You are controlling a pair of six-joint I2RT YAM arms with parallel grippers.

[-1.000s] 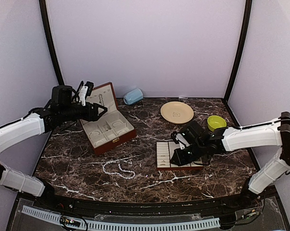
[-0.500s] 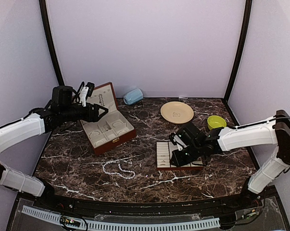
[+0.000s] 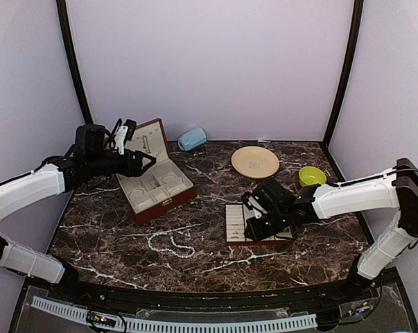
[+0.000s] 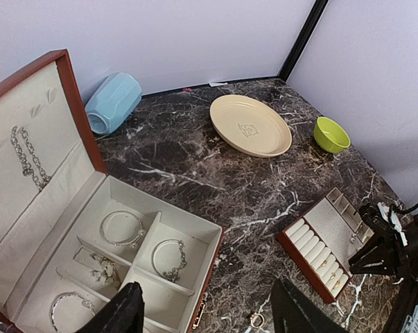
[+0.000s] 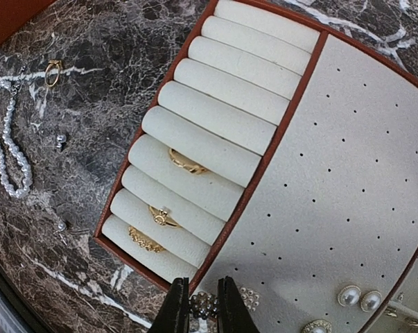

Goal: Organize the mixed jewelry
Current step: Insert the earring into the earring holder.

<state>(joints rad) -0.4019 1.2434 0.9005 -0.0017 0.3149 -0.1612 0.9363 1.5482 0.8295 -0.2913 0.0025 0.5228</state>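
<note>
A white pearl strand (image 3: 170,244) lies loose on the marble in front of the box; it also shows in the right wrist view (image 5: 7,149). Near it lie a gold ring (image 5: 53,69) and a tiny silver stud (image 5: 59,141). My right gripper (image 5: 204,305) is shut on a small beaded earring (image 5: 205,304), low over the perforated panel of the cream slotted tray (image 5: 257,187). Three gold rings (image 5: 160,217) sit in the tray's slots. My left gripper (image 4: 209,312) hangs open and empty above the front of the red-brown box (image 4: 215,243), which holds bracelets.
At the back stand a yellow plate (image 3: 255,161), a green bowl (image 3: 311,176) and a blue cup (image 3: 192,139) on its side. The box lid (image 3: 150,139) stands open toward the back wall. Pearl studs (image 5: 354,297) sit on the tray panel.
My right gripper has stayed over the tray with the earring still held. The left arm has barely moved.
</note>
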